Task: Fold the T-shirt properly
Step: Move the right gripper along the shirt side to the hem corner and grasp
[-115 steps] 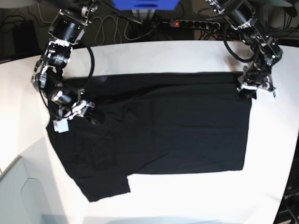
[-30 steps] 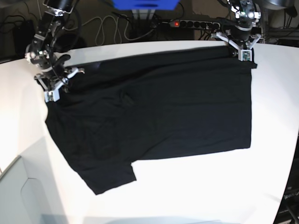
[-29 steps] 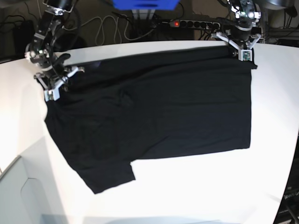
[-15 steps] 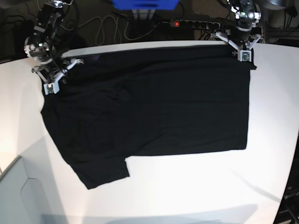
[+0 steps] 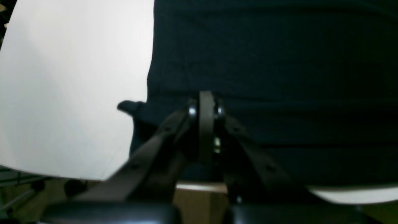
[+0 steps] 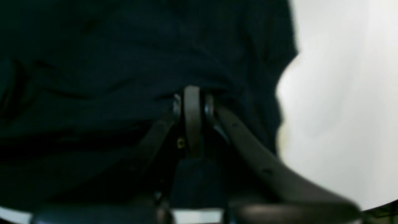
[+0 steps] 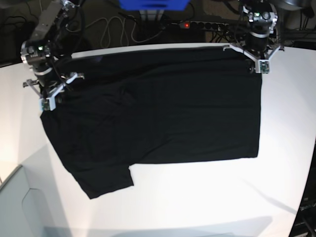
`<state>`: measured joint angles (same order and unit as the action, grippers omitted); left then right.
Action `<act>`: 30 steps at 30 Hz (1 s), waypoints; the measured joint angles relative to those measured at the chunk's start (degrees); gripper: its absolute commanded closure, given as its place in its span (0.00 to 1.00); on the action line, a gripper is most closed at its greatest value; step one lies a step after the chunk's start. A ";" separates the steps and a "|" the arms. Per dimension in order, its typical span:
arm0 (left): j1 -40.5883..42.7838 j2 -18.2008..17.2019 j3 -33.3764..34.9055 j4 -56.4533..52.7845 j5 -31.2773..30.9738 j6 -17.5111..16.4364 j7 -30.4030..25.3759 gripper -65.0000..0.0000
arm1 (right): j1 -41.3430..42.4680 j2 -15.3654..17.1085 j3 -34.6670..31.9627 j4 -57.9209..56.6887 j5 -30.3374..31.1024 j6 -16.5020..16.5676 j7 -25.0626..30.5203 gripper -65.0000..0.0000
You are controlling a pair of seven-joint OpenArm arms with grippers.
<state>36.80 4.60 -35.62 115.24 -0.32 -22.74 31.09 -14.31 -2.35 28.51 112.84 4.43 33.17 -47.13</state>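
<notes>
The black T-shirt lies spread flat on the white table, with one sleeve sticking out at the near left. My left gripper is shut, empty, above the shirt's far right corner; in the left wrist view its closed tips hover over the cloth beside the shirt's edge. At the far left, my right gripper is shut, empty, above the shirt's other far corner. The right wrist view shows its tips pressed together above wrinkled black cloth. No print shows.
A power strip and loose cables lie behind the table's far edge, beside a blue box. The table edge curves in at the near left. White tabletop shows in front of the shirt and to its right.
Both grippers closed, and the shirt slid left and a little away from the front edge. The right gripper moved left and farther back; the far edge now lies straighter.
</notes>
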 measured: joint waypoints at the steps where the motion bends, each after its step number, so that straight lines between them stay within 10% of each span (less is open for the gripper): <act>1: 0.02 -0.17 -0.17 -0.02 -1.55 0.00 0.09 1.00 | 0.02 0.02 -0.04 0.61 0.00 0.00 0.37 1.00; 9: -2.34 -3.85 -5.20 -0.07 -15.91 0.02 0.94 0.99 | 6.62 0.63 -0.42 0.96 -0.68 0.00 -0.52 0.82; 13: -2.40 -5.07 -5.97 -0.07 -18.03 0.02 1.01 0.99 | 14.03 5.35 -1.81 -1.64 -0.85 0.00 -7.41 0.62; 19: -3.63 -1.95 -10.86 -0.07 -18.01 0.37 0.83 0.99 | 31.67 12.07 -5.49 -27.41 -0.02 0.02 -9.25 0.59; 26: -3.93 1.95 -13.27 -0.28 -17.64 0.57 0.90 0.66 | 49.86 18.93 -6.10 -63.67 -0.52 0.02 3.21 0.59; 30: -4.09 3.28 -12.79 -0.28 -18.16 -0.02 1.05 0.64 | 55.95 21.68 -9.22 -80.00 -0.11 -0.04 11.91 0.59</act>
<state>32.71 7.88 -48.40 114.96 -18.48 -22.76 32.14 41.65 19.33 19.29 32.84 4.32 33.12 -35.22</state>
